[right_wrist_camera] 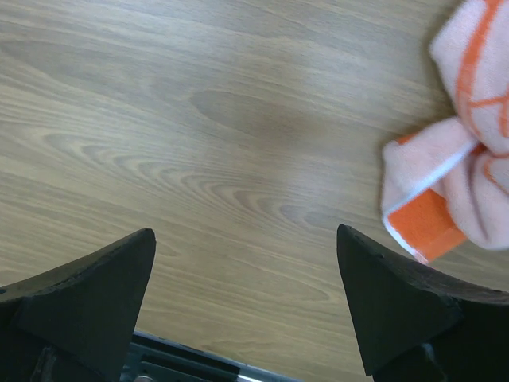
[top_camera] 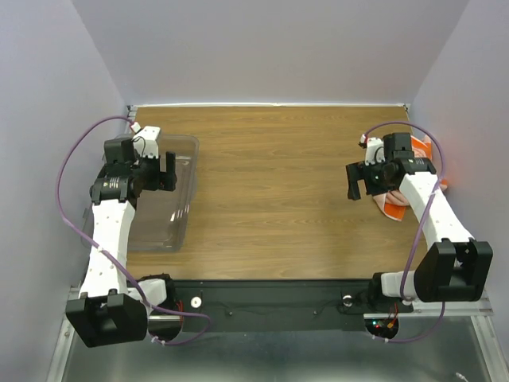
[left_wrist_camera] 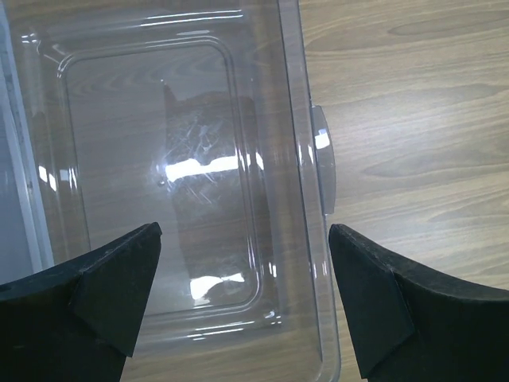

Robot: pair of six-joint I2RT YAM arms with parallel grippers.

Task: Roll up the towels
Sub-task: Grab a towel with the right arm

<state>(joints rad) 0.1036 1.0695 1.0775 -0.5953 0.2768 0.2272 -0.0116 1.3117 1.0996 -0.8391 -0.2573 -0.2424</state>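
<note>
A: Towel [right_wrist_camera: 469,191] — where?
B: Bunched in a loose heap by the right edge of the desk [top_camera: 278,183], roughly midway along it. Partly hidden under the right arm [top_camera: 429,208] from above. Pale and orange, with an orange hem folded out toward the near edge.
A: Right hand [top_camera: 362,185]?
B: Spread wide, gripping nothing. Hovering over bare wood just beside the heap, on the side toward the desk's middle — not touching it.
A: And the left hand [top_camera: 161,173]?
B: Likewise spread wide and empty. Hanging over the clear plastic tub [top_camera: 187,147] by the left edge, nearer the far-left corner than the near one. Wood grain visible through the tub's floor.
</note>
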